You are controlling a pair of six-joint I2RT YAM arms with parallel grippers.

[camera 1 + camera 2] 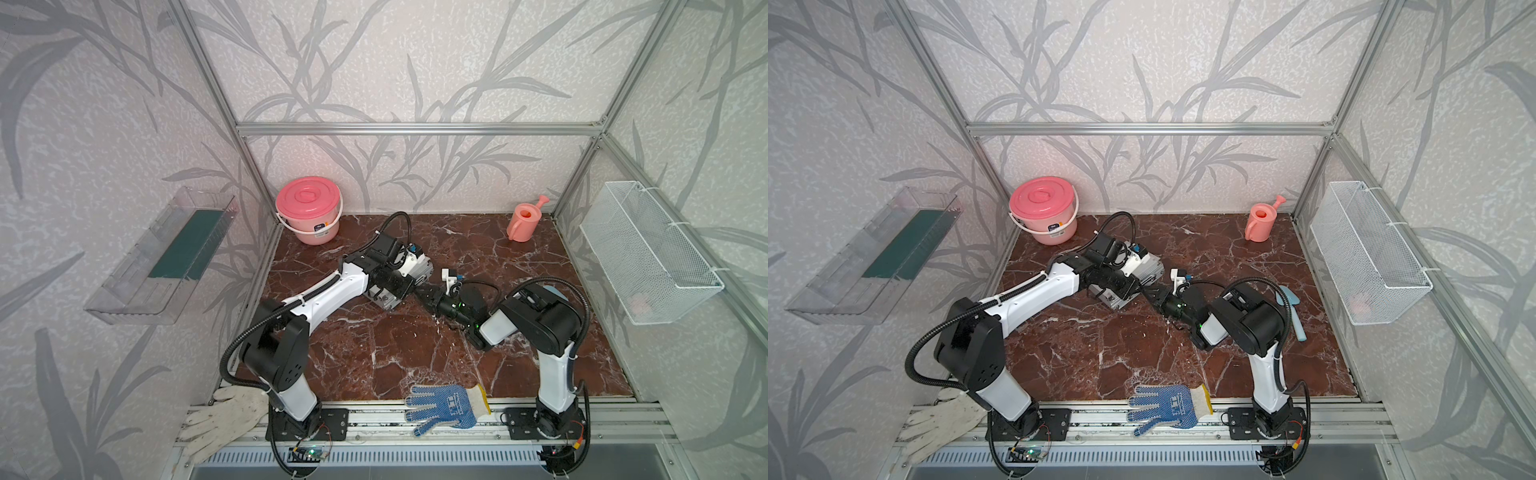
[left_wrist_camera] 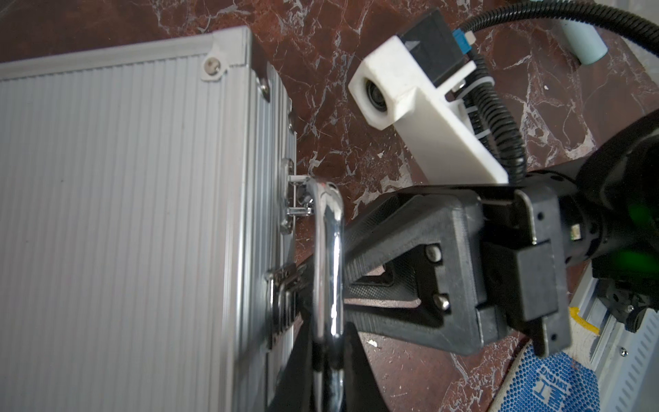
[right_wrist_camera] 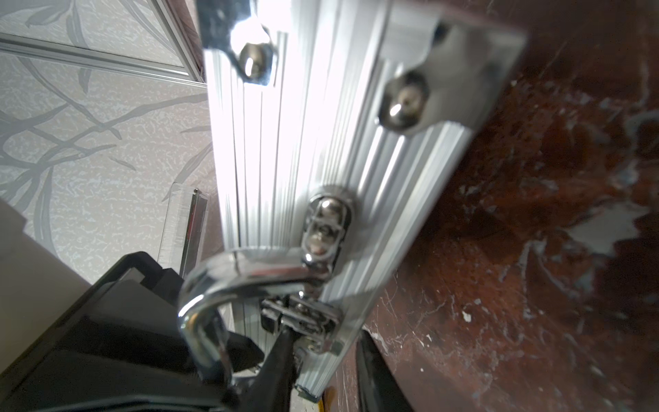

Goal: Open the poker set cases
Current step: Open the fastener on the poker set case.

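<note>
The silver ribbed poker set case (image 2: 124,214) is closed, its handle side raised above the marble table, mostly hidden under my left wrist in both top views (image 1: 420,266) (image 1: 1151,269). My left gripper (image 2: 328,385) is shut on the case's chrome handle (image 2: 326,249). My right gripper (image 3: 328,360) comes in from the front, jaws apart. One of its fingertips (image 3: 281,347) touches the latch (image 3: 303,317) beside the handle (image 3: 214,296). The other finger (image 3: 374,374) lies along the table side of the case, with a gap between. The latch (image 2: 281,306) looks fastened.
A pink lidded bucket (image 1: 308,210) stands back left and a pink watering can (image 1: 524,222) back right. A blue dotted glove (image 1: 449,407) and a white glove (image 1: 224,419) lie on the front rail. A light blue scoop (image 1: 1292,307) lies behind my right arm. There are wall bins on both sides.
</note>
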